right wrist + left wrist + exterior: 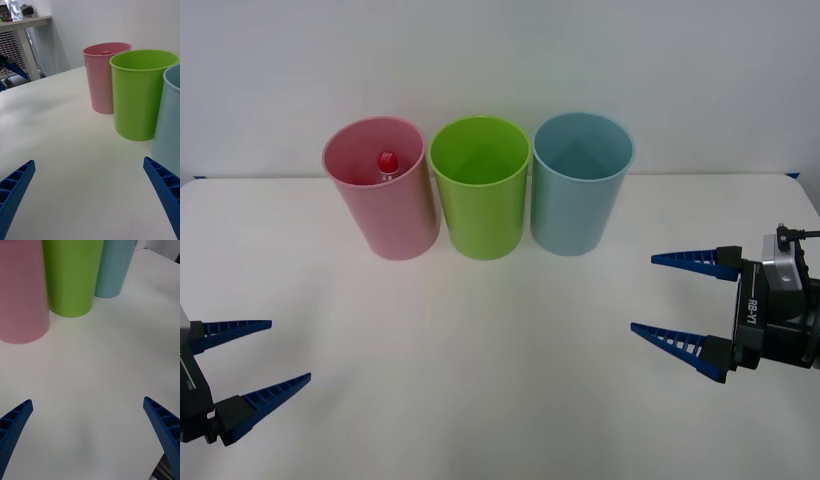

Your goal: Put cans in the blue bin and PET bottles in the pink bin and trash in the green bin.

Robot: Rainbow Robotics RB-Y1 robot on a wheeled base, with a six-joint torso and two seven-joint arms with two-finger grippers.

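PET bottle [387, 162] already inside pink bin [380, 190]; green bin [480, 190] beside it and blue bin [582, 185] beyond look empty. Nothing loose on counter [480, 350]. My left claw [255, 365] and right claw [680, 300] spread, holding nothing. Sorting looks done.

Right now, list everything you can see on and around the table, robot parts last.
pink bin: one, pink, left end of the row at the table's far side
bottle: one, red cap showing, standing inside the pink bin
green bin: one, lime green, middle of the row
blue bin: one, light blue, right end of the row
table: one, white, under the bins
desk: one, pale, in the room beyond the table
left gripper: one, blue fingers, open, low at the near left of the table
right gripper: one, blue fingers, open, at the right of the table, in front of the blue bin
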